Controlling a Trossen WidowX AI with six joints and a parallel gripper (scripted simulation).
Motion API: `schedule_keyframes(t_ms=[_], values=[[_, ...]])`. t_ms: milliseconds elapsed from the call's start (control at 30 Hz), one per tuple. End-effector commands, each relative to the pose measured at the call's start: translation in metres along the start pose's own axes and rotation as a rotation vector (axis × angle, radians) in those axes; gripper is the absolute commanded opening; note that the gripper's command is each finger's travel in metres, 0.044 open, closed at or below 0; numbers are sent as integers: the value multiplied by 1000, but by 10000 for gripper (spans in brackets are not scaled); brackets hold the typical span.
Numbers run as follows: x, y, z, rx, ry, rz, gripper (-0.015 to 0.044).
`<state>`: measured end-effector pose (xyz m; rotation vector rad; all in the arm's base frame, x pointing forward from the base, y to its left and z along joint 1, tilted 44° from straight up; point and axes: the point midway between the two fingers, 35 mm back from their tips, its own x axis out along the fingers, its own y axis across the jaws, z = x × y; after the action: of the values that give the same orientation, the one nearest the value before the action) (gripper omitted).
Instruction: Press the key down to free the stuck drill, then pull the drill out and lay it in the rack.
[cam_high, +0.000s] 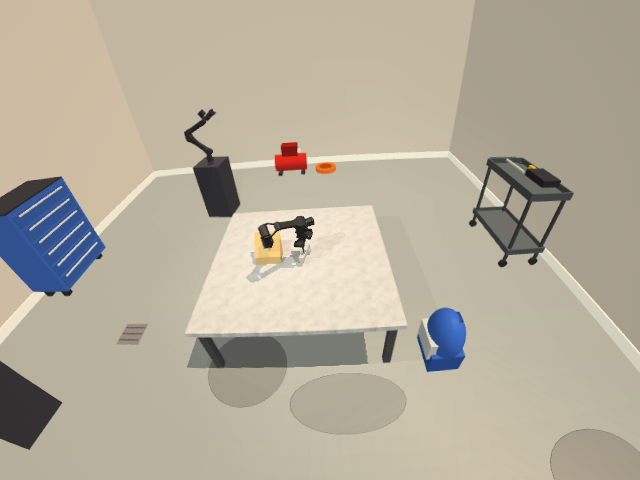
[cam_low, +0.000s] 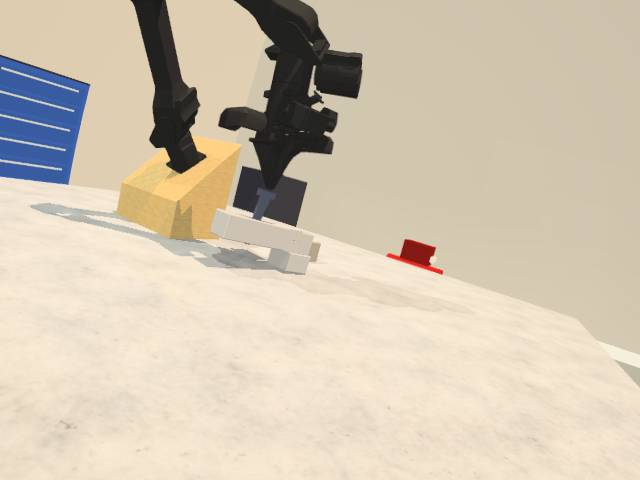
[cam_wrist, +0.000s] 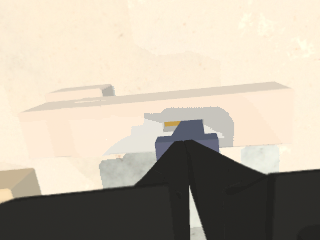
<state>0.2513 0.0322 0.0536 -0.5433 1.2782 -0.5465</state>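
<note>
My gripper (cam_low: 269, 187) (cam_wrist: 183, 150) is shut and points down, its tips at the head of a blue-grey T-shaped piece (cam_low: 261, 204) (cam_wrist: 192, 130), which looks like the key. Nothing shows between the fingers. That piece leans slightly above a long white bar (cam_low: 263, 232) (cam_wrist: 257, 112). A small white block (cam_low: 289, 261) (cam_wrist: 75, 93) sits at the bar's near side. A small gold patch (cam_wrist: 171, 124) shows beside the key in the wrist view. I cannot tell which part is the drill or the rack; the fingers hide the area behind the key.
The arm rises from a yellow wedge block (cam_high: 268, 254) (cam_low: 199, 206) close beside the bar. A small tan block (cam_low: 315, 251) (cam_wrist: 20, 182) sits behind the bar's end. All stand on the pale marbled table (cam_high: 320, 304) (cam_low: 361, 392).
</note>
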Motion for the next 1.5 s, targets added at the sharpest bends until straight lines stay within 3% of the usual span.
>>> schedule_keyframes(t_ms=[0, 300, 433, 533, 967, 1467], values=[[16, -6, -7, -3, 50, -32, 26], [-58, 2, 3, -4, 51, -30, 263], [-47, 7, 5, -65, 35, -23, 368], [-30, 36, 10, -341, 40, -18, 440], [64, 147, -4, -1542, 58, 15, 440], [67, 150, -5, -1570, 59, 16, 440]])
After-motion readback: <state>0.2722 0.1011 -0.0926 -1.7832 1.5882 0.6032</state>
